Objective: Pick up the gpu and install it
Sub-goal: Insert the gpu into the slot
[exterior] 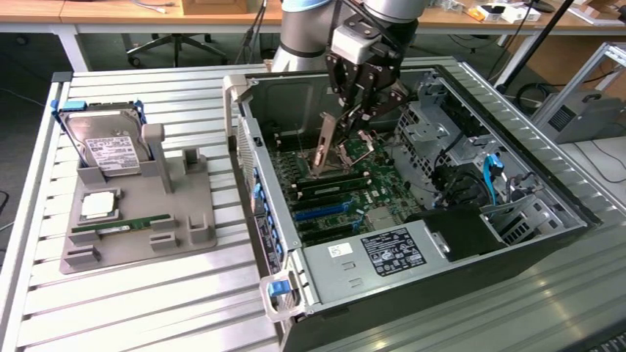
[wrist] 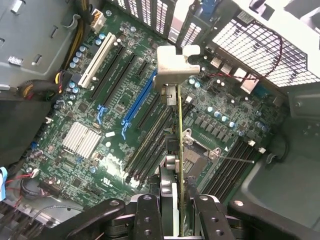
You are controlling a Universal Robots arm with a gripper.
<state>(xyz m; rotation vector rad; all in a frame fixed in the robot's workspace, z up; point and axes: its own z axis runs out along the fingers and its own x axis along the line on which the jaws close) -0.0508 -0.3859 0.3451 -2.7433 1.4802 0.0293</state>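
The gpu [exterior: 333,143] hangs inside the open computer case [exterior: 577,198], above the motherboard [exterior: 338,180]. It is a thin card with a silvery bracket at one end. My gripper [exterior: 364,110] is shut on its upper edge. In the wrist view the gpu [wrist: 180,135] runs edge-on as a narrow strip between my two black fingers [wrist: 149,215], out from my gripper [wrist: 179,212]. Its pale bracket [wrist: 176,65] is at the far end, over the expansion slots. The long blue slot [wrist: 141,97] lies just beside the card's line. The card is above the board and apart from it.
A grey fixture [exterior: 186,220] at the exterior view's left holds a silver hard drive [exterior: 105,147], a green memory stick [exterior: 122,224] and a square chip [exterior: 98,205]. Drive cages [exterior: 440,125], cables and a power supply [exterior: 391,253] crowd the case around the motherboard.
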